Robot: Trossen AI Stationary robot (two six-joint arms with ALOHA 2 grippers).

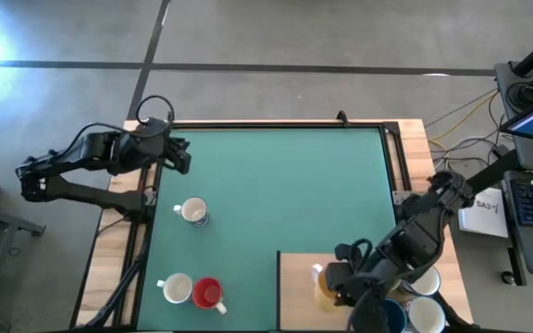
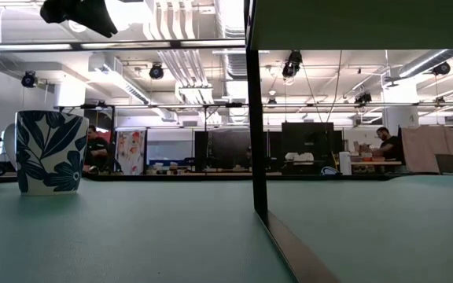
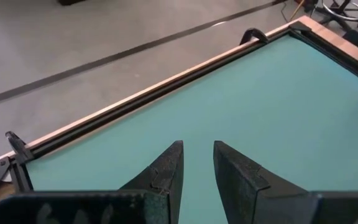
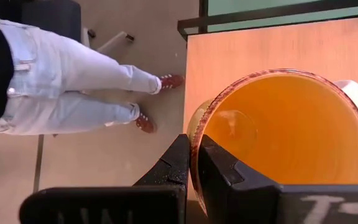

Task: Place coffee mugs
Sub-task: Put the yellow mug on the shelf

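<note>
- Teal matted surface (image 1: pixel 276 185) already carries three mugs: a white floral-patterned ceramic mug (image 1: pixel 192 212) mid-left, then a plain white mug (image 1: pixel 176 289) touching a red mug (image 1: pixel 207 293) at the near edge.
- Orange glazed mug (image 4: pixel 284 134) sits over the wooden side board (image 1: pixel 299 287); the right gripper (image 4: pixel 192 168) has its jaws clenched on the rim.
- Dark blue mug (image 1: pixel 391 317) and more white ones (image 1: pixel 426 314) wait nearby, so I'd call it under halfway.
- Left gripper (image 3: pixel 197 168) hovers at the far-left corner, jaws released, empty.

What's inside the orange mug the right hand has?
Nothing visible: the orange mug shows bare glazed interior. The right hand pinches its rim, covering a sliver of wall.
</note>
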